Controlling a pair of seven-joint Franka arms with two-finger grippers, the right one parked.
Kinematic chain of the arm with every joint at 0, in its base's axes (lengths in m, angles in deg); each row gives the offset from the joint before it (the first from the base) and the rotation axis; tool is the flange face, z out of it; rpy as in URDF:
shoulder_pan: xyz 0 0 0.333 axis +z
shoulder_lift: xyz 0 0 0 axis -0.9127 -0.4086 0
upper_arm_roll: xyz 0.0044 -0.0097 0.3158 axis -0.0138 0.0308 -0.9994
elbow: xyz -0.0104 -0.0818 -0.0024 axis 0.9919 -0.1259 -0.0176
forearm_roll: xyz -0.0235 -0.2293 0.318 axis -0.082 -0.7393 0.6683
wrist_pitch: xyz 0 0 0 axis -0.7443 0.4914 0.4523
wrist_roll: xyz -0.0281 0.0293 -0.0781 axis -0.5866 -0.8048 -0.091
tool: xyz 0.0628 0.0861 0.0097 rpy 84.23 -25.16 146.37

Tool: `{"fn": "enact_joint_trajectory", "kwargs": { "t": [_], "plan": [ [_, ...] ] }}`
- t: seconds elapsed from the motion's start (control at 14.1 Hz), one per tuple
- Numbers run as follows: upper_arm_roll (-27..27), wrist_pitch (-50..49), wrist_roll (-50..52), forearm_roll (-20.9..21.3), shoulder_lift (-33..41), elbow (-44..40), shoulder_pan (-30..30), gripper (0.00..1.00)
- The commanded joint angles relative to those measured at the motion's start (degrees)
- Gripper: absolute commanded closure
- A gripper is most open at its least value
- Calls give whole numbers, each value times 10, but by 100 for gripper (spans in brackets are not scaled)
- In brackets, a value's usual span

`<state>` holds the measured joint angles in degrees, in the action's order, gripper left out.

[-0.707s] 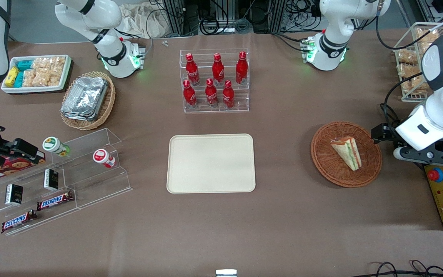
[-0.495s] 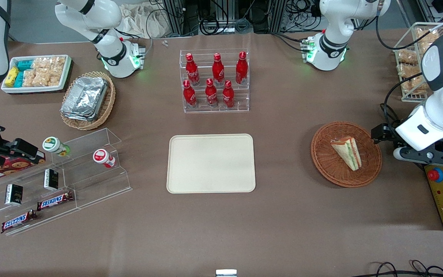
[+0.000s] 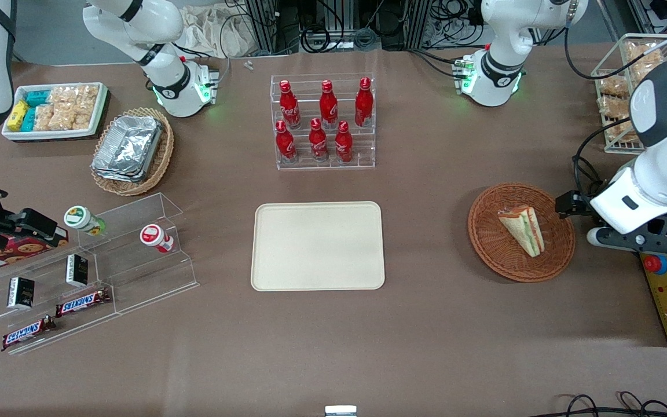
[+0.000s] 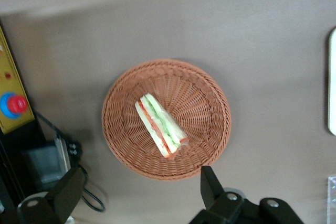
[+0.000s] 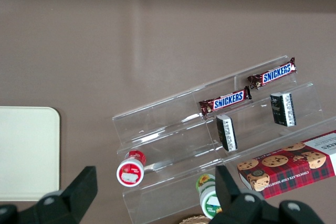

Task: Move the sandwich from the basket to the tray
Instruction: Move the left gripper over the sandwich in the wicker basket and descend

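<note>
The sandwich [image 3: 523, 229] is a pale wedge with green and red-orange filling. It lies in the round reddish-brown basket [image 3: 495, 255] toward the working arm's end of the table. The cream tray [image 3: 317, 245] lies bare at the table's middle. My left gripper [image 3: 629, 237] hangs above the table just outside the basket's rim, on the side away from the tray. In the left wrist view the gripper [image 4: 137, 195] is open and empty, its fingers [image 4: 209, 182] wide apart, with the sandwich [image 4: 160, 126] in the basket [image 4: 210, 103] below and a tray edge [image 4: 332, 87] showing.
A yellow box with a red stop button [image 3: 655, 263] and a cable [image 4: 86, 198] lie close to my gripper. A wire rack of snacks [image 3: 617, 104] stands at the table's edge. A clear rack of red bottles [image 3: 323, 121] stands farther from the front camera than the tray.
My left arm has shifted slightly downward. The sandwich, basket and tray have not moved.
</note>
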<state>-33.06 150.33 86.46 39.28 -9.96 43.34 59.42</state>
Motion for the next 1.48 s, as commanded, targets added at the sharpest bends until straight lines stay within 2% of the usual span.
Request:
{"fn": "enact_joint_trajectory", "kwargs": {
  "t": [0.0, 0.21, 0.49, 0.85, 1.41],
  "plan": [
    [1, 12, 70, 20, -1, 43, 1, 0],
    [0, 94, 120, 28, 33, 142, 2, 0],
    [-13, 208, 269, 25, 64, 261, 0, 0],
    [-15, 317, 308, 25, 57, 362, 0, 0],
    [-15, 361, 332, 25, 4, 382, 1, 0]
  ]
}}
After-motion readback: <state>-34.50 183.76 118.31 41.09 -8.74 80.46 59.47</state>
